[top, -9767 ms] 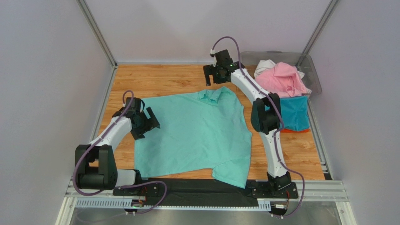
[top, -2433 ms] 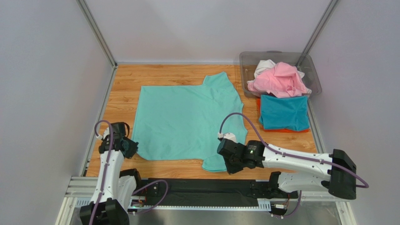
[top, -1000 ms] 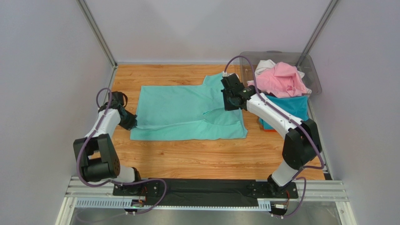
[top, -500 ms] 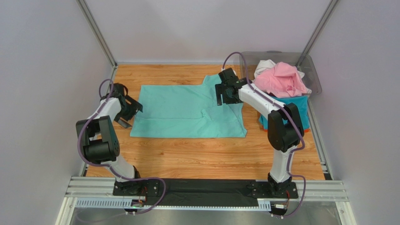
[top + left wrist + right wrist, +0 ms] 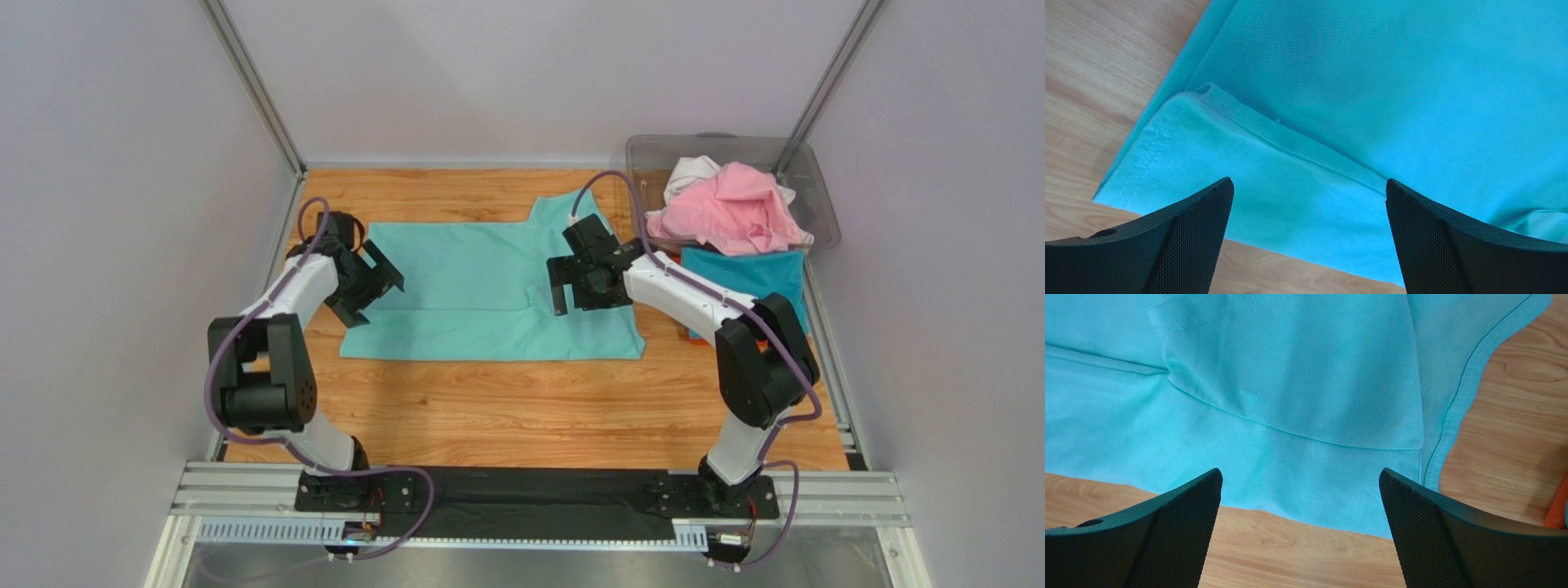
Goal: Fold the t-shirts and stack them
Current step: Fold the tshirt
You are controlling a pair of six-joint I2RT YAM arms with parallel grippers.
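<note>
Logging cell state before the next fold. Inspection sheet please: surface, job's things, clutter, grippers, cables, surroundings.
Surface: wooden table, no marks or spills seen.
Job's things: mint green t-shirt folded once, lying flat mid-table; teal blue t-shirt folded at the right on an orange t-shirt; pink t-shirt and white t-shirt bundled in the bin.
Clutter: nothing seen.
Grippers: left gripper open over the mint shirt's left edge; right gripper open over its right part; both empty.
Cables: purple cable looped at each wrist, no snag seen.
Surroundings: grey walls, metal frame posts.
</note>
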